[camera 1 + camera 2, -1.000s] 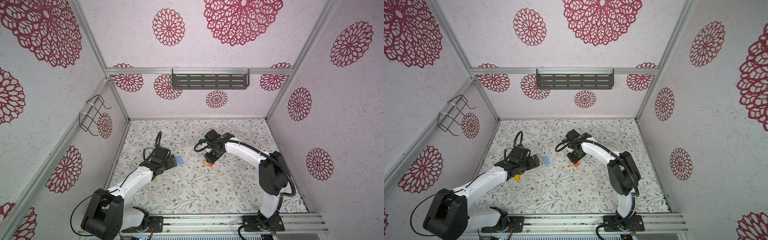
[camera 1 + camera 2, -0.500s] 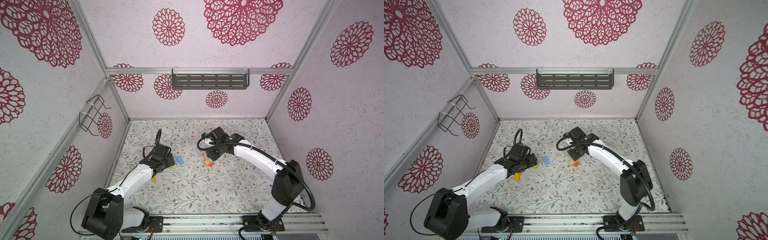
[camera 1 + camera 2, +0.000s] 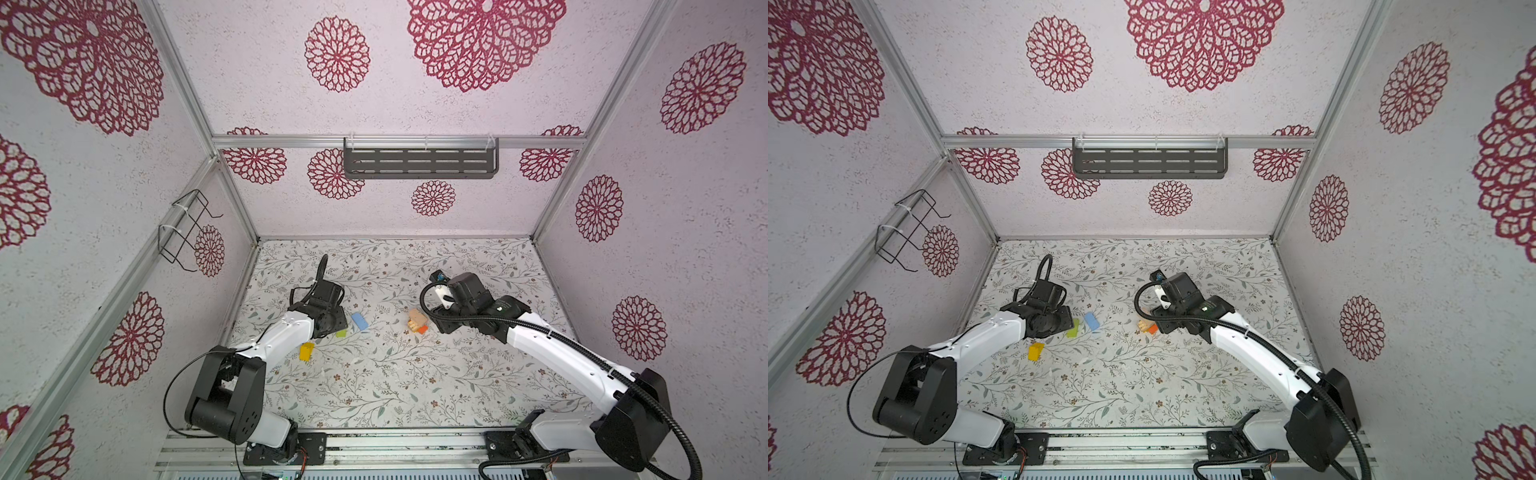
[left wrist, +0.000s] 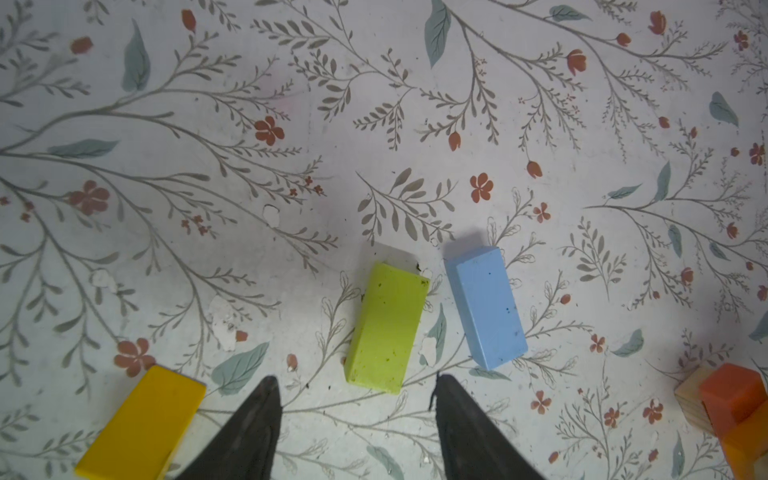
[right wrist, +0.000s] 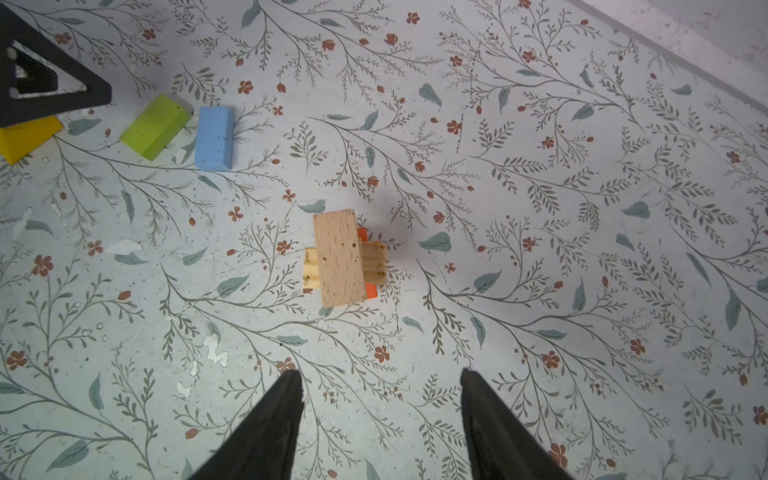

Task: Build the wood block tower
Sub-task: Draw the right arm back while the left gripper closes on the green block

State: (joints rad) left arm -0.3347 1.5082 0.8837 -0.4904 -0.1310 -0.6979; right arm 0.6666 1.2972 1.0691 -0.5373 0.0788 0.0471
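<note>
The wood block tower (image 5: 340, 257) stands mid-table: a plain tan block lies on top, over grooved tan pieces and orange-red blocks. It also shows in both top views (image 3: 417, 321) (image 3: 1147, 326). My right gripper (image 5: 380, 374) is open and empty, clear of the tower. To the left, green (image 4: 388, 328), light blue (image 4: 486, 305) and yellow (image 4: 143, 424) wood blocks lie loose and flat. My left gripper (image 4: 355, 380) is open and empty, with its fingertips just short of the green block's near end.
A dark slotted shelf (image 3: 419, 162) hangs on the back wall and a wire rack (image 3: 187, 228) on the left wall. The enclosure walls close in the floral table (image 3: 374, 382) on three sides. An aluminium rail (image 3: 374, 449) runs along the front.
My right gripper has opened, let go of the tower's top and drawn back to the right. My left gripper's jaws have narrowed from wide open while staying by the green block.
</note>
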